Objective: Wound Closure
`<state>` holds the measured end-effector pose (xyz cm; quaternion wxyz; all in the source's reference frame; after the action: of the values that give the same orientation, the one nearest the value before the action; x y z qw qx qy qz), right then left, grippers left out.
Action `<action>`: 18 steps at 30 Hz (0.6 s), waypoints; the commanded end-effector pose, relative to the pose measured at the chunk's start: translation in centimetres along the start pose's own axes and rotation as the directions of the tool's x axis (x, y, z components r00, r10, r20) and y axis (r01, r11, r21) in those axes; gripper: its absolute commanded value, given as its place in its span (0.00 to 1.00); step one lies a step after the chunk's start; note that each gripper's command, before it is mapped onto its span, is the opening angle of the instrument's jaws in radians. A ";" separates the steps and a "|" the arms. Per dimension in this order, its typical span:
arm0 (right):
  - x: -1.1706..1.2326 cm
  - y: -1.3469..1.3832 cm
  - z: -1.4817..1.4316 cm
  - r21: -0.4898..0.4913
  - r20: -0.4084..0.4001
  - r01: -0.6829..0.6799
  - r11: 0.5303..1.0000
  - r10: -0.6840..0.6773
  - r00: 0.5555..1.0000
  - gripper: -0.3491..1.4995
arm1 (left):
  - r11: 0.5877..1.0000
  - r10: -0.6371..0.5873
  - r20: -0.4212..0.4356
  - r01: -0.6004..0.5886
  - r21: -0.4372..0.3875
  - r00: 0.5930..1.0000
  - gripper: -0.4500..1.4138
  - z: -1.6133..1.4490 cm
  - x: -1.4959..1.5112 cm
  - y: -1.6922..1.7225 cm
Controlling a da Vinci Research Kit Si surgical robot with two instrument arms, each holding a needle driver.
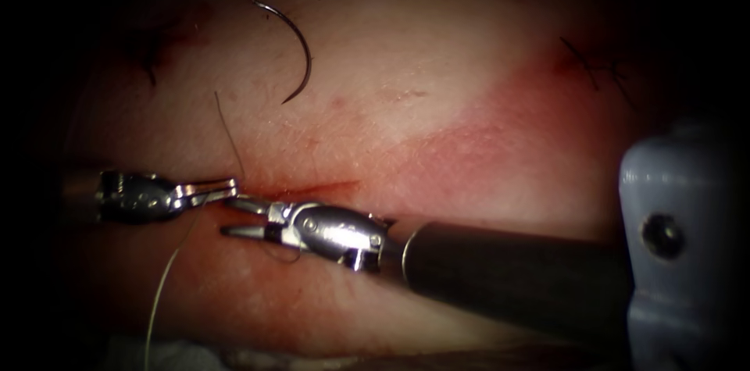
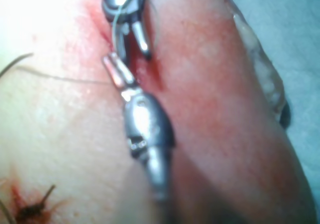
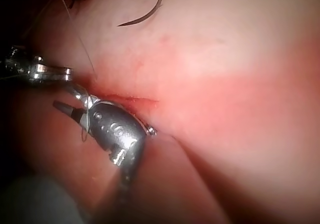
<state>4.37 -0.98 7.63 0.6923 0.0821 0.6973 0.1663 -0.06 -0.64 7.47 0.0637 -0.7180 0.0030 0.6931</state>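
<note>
The needle (image 1: 293, 47) lies loose on the tissue (image 1: 437, 66), well above the cut (image 1: 312, 187) — in neither hand. The left hand (image 1: 226, 187) is closed on the thread (image 1: 168, 269) at the cut's left end. The right hand (image 1: 238, 217) gapes just beside it, thread looped round it — gripping nothing.

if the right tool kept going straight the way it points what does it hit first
Most likely the left tool, whose shut jaws hold the thread just ahead of the right tool's open jaws, by the cut. Depth is unclear, so it might pass beside it.
</note>
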 end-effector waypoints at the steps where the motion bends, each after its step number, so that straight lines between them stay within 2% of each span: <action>1: -0.07 -0.08 0.06 0.028 -0.011 -0.012 1.000 0.012 1.000 0.23 | 1.000 0.002 -0.001 -0.002 -0.004 1.000 0.00 0.03 -0.12 0.08; 6: -0.06 -0.13 0.08 0.054 -0.021 -0.012 0.998 0.013 1.000 0.22 | 1.000 0.006 -0.001 -0.006 -0.008 1.000 0.00 -0.03 -0.16 0.09; 11: 0.00 -0.26 0.10 0.128 -0.039 -0.012 0.992 0.017 0.999 0.23 | 1.000 0.006 0.006 -0.006 0.002 1.000 0.00 -0.15 -0.18 0.03; 15: 0.05 -0.30 0.14 0.135 -0.045 -0.015 0.991 0.021 0.999 0.25 | 1.000 0.008 0.010 -0.008 0.006 1.000 0.00 -0.16 -0.19 0.05; 16: 0.08 -0.28 0.18 0.111 -0.041 -0.019 0.994 0.024 0.999 0.30 | 1.000 0.013 0.012 -0.013 0.009 1.000 0.00 -0.15 -0.21 0.12; 18: 0.09 -0.27 0.19 0.105 -0.037 -0.020 0.994 0.024 0.999 0.31 | 1.000 0.015 0.010 -0.015 0.011 1.000 0.00 -0.15 -0.22 0.16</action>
<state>4.51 -1.13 7.40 0.6732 0.1195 0.7161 0.1408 0.11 -0.80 7.61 0.0614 -0.7138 0.0136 0.6975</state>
